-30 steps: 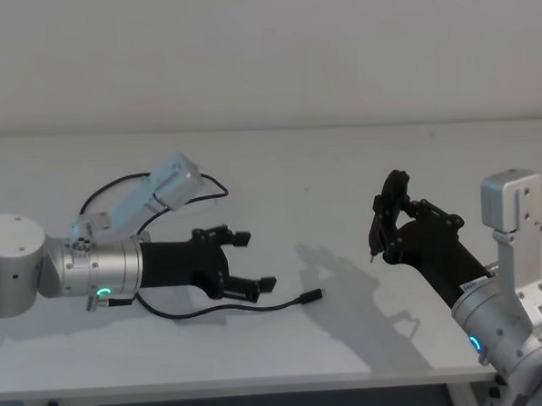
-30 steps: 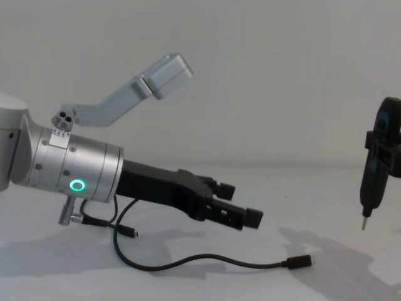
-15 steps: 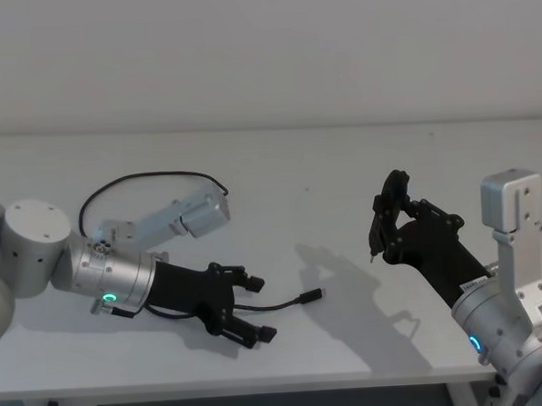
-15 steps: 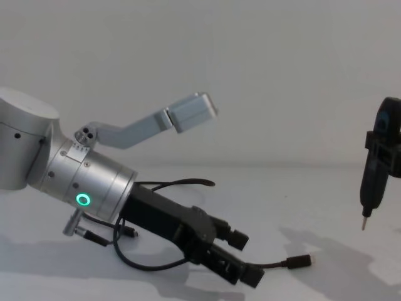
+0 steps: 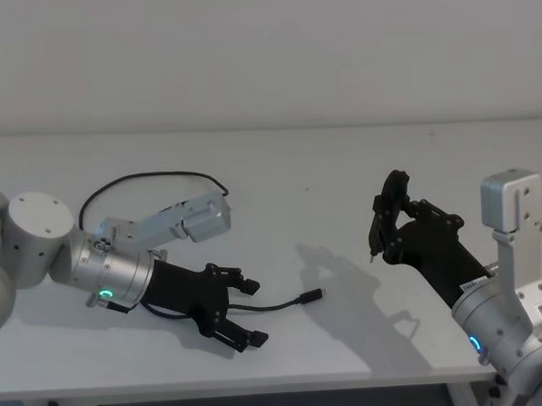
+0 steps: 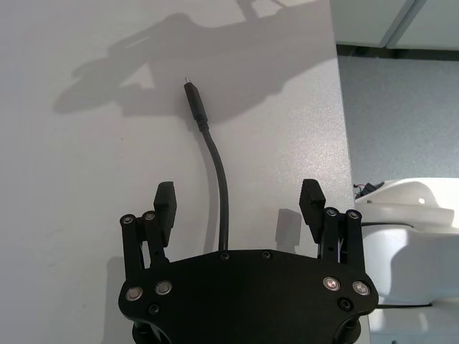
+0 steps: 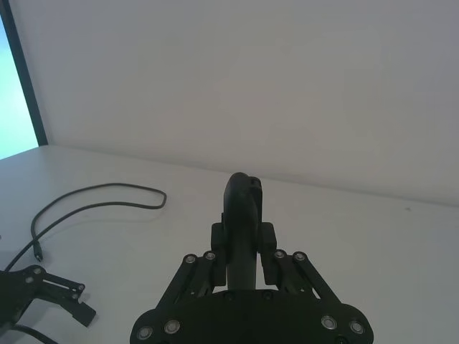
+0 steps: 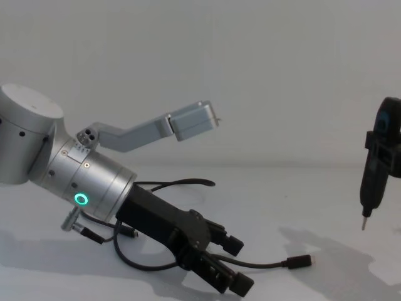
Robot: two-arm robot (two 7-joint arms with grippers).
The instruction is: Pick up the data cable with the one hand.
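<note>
The data cable (image 5: 142, 178) is thin and black. It loops at the back left of the white table and runs forward to a small plug (image 5: 310, 297). My left gripper (image 5: 251, 311), black on a silver cylinder with a green ring light, is tilted down at the table and open. In the left wrist view the cable (image 6: 219, 179) runs between its spread fingers (image 6: 165, 199) and on to the plug (image 6: 193, 104). In the chest view the cable (image 8: 266, 264) leaves the left gripper (image 8: 237, 264) towards the right. My right gripper (image 5: 390, 219) hangs at the right, shut on a black pointed tool (image 8: 376, 169).
The white table (image 5: 342, 163) ends at a front edge close below the left gripper. A plain wall stands behind it. Open table surface lies between the two arms. The cable's back loop (image 7: 93, 193) lies far from the right gripper (image 7: 244, 236).
My left gripper has tilted down and dropped to the table, open, with its fingers now on either side of the cable near the plug end. The right arm has not moved.
</note>
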